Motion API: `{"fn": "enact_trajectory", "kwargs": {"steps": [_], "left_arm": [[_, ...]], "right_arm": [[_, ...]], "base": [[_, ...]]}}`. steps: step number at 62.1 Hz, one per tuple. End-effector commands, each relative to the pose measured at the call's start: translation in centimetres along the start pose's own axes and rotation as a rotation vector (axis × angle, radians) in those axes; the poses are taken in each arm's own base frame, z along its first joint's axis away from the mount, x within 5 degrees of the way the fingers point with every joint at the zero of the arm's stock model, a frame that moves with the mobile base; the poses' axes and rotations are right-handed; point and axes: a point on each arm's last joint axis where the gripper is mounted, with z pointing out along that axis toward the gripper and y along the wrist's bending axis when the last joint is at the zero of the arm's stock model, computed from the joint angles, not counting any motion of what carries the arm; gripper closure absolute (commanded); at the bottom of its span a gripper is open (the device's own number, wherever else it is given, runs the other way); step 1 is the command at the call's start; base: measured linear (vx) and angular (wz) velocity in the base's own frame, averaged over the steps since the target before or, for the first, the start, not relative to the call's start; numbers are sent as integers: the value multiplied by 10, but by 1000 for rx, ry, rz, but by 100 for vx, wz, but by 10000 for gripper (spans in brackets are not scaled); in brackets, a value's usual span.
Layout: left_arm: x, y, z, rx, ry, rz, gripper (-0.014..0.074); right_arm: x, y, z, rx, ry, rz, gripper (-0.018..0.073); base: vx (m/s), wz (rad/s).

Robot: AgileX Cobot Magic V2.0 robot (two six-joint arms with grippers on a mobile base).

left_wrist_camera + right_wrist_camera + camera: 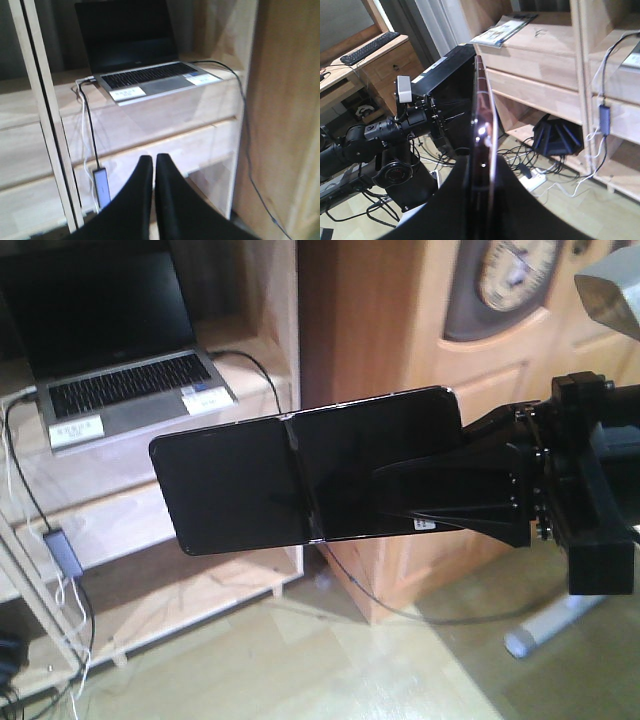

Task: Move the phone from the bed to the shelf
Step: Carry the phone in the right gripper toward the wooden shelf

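While my right claw [400, 495] pinches one end of the unfolded black phone [240, 480], holding it in the air in front of the wooden shelf [130, 520] and lower than the grey laptop [130, 390] on that shelf, my left claw [153, 165] hangs before the same shelf, pressed together on nothing.

Light wooden shelf [90, 475] bearing open laptop [130, 385]

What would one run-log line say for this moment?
phone: clamped in right gripper, airborne in front of shelf | left gripper: shut, empty | shelf: holds laptop, phone not yet placed
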Motion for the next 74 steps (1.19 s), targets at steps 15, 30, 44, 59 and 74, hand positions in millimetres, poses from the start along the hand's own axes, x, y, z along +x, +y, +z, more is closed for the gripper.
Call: {"fn": "enact_trajectory", "kwargs": {"steps": [15, 30, 44, 59, 74], "left_arm": [[-4, 0, 0, 5, -71, -9, 595], [-4, 0, 0, 5, -71, -9, 595], [-4, 0, 0, 5, -71, -9, 595], [-4, 0, 0, 5, -71, -9, 595], [-4, 0, 0, 5, -71, -9, 595]], "right_arm": [[-13, 17, -5, -88, -72, -22, 561], [-13, 17, -5, -88, -72, -22, 561], [-13, 17, -5, -88, -72, -22, 561], [-13, 17, -5, -88, -72, -22, 561], [-13, 17, -5, -88, -72, -22, 561]], "base": [[38, 20], [34, 32], [30, 44], [24, 44], [18, 27]]}}
